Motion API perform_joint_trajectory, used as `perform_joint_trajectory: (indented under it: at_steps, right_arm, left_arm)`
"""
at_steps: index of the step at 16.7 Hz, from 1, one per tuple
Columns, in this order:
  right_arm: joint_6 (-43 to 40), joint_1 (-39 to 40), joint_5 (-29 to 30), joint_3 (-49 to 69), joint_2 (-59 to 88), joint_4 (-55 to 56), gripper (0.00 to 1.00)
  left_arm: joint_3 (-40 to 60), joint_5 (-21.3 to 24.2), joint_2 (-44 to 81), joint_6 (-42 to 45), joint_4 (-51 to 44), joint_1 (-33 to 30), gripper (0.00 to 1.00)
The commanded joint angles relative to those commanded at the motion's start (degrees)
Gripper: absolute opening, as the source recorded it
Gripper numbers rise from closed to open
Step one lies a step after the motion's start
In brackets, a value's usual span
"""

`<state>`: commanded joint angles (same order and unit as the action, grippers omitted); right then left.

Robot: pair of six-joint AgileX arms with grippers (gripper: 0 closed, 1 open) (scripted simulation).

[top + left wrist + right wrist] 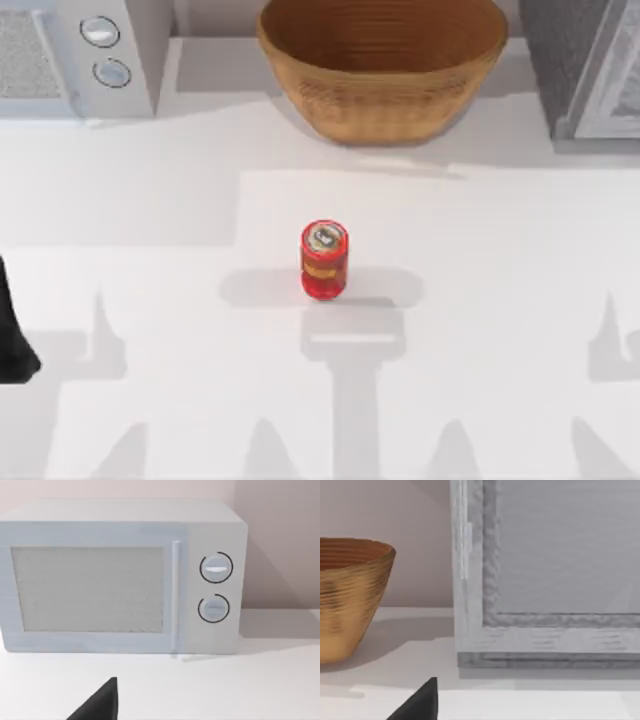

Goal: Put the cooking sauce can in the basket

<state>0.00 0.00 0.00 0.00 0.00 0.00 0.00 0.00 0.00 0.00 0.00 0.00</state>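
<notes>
Your first job is the approach and grasp: the cooking sauce can (324, 259) stands upright near the middle of the table (500, 300), untouched, with the basket (382, 70) well apart from it at about 12 o'clock, against the back edge. Come down on the can from above or from the side, square to its round body, and close on the red wall below the silver top so it does not tip or roll out; it is small and light-looking, so I judge a centred grip matters more than force. Lift high enough to clear the basket's wide rim before you carry it back, then release low inside the bowl. The left arm sits parked at the table's 9 o'clock edge, facing the microwave (125, 575); a dark fingertip (100, 702) shows in its wrist view. The right wrist view faces the basket and a grey appliance (545, 580). Whether either gripper's fingers are apart or together, you cannot tell.
</notes>
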Motion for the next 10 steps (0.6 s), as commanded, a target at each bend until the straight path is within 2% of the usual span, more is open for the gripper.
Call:
perform_joint_trajectory:
  at_steps: [5, 10]
  right_arm:
    - [0.0, 0.0, 0.0, 0.0, 0.0, 0.0, 1.0]
    - [0.0, 0.0, 0.0, 0.0, 0.0, 0.0, 1.0]
  left_arm:
    - [1.22, 2.09, 3.11, -0.3, 2.23, -0.6, 1.0]
    - [6.68, 11.18, 19.16, -1.22, 12.69, -2.37, 1.0]
